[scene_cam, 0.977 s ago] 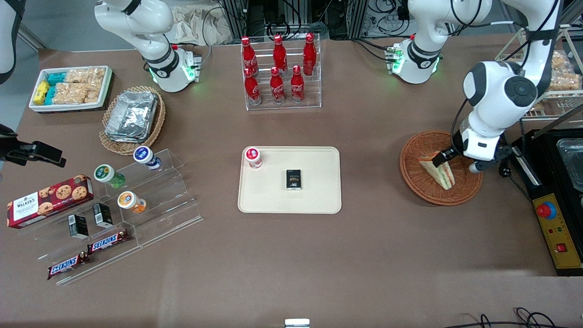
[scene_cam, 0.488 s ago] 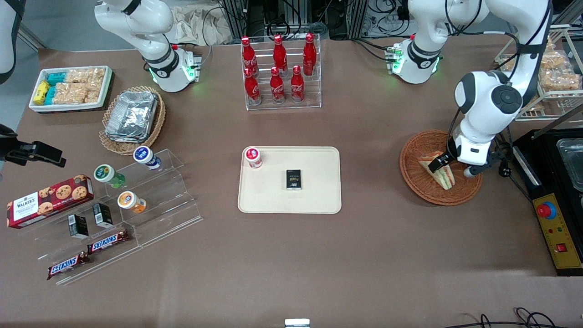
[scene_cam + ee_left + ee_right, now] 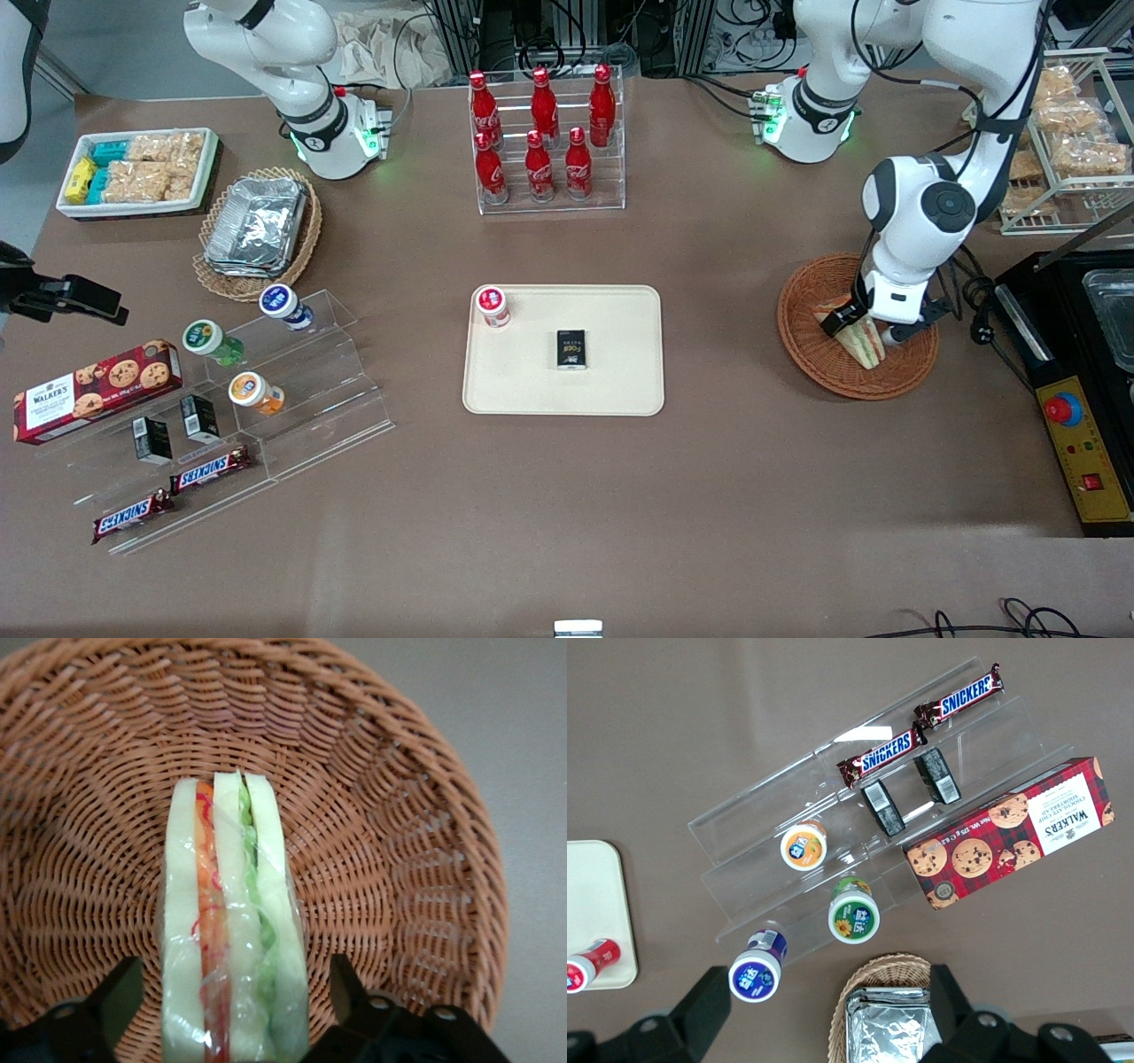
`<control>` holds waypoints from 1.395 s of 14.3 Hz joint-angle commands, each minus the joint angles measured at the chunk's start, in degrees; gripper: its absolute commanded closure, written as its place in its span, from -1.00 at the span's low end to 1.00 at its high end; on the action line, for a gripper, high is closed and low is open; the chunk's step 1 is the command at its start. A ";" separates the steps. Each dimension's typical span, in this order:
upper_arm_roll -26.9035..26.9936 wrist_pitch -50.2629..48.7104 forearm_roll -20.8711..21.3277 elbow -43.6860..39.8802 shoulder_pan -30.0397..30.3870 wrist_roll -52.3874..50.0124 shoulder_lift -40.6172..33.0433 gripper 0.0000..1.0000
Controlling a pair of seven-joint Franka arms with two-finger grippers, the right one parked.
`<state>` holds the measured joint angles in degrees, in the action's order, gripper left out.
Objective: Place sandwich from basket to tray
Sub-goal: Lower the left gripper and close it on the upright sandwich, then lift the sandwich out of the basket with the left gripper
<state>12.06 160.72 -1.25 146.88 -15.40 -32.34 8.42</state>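
The sandwich [image 3: 866, 344], a plastic-wrapped wedge of white bread with orange and green filling, lies in the reddish-brown wicker basket [image 3: 819, 370] toward the working arm's end of the table. My left gripper [image 3: 861, 328] is down in the basket, open, with one finger on each side of the sandwich. In the left wrist view the sandwich [image 3: 232, 939] stands between the two black fingers [image 3: 347, 985], with a gap on either side, and the basket [image 3: 399, 859] surrounds it. The cream tray [image 3: 620, 377] lies at the table's middle.
A red-capped bottle [image 3: 493, 306] and a small black box [image 3: 571, 349] sit on the tray. A black machine with a yellow control box [image 3: 1085, 452] stands beside the basket. A rack of cola bottles [image 3: 545, 133] stands farther from the camera.
The left arm has swung toward the tray end of the basket and lowered. The gripper has moved from above the sandwich to straddling it. The sandwich has not moved.
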 commanded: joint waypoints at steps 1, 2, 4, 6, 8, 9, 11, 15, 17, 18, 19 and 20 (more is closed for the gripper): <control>-0.10 2.58 0.90 0.78 -0.25 -1.23 0.02 1.00; -0.10 2.32 0.90 0.69 -0.25 -0.80 -0.07 1.00; -0.10 1.97 0.90 0.42 -0.25 -0.70 -0.50 1.00; -0.10 0.14 0.90 0.16 -0.86 -1.05 -2.25 1.00; -0.10 -5.65 0.99 -1.59 -2.09 -0.97 -5.33 1.00; -0.19 -10.47 1.34 -3.34 -2.18 -0.79 -6.91 1.00; -0.80 -21.09 1.34 -9.65 -2.71 1.21 -9.02 1.00; -0.80 -41.75 1.34 -26.51 -2.71 14.46 -9.21 1.00; -0.89 -49.76 0.99 -35.83 -2.88 20.28 -7.37 1.00; -1.24 -53.37 0.56 -40.23 -3.15 21.26 -6.06 1.00; -1.94 -56.36 0.38 -44.19 -3.84 21.44 -4.91 1.00; -3.08 -58.74 0.29 -48.05 -4.37 21.18 -3.68 1.00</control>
<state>10.43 107.69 -0.84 108.66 -18.44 -12.26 -0.35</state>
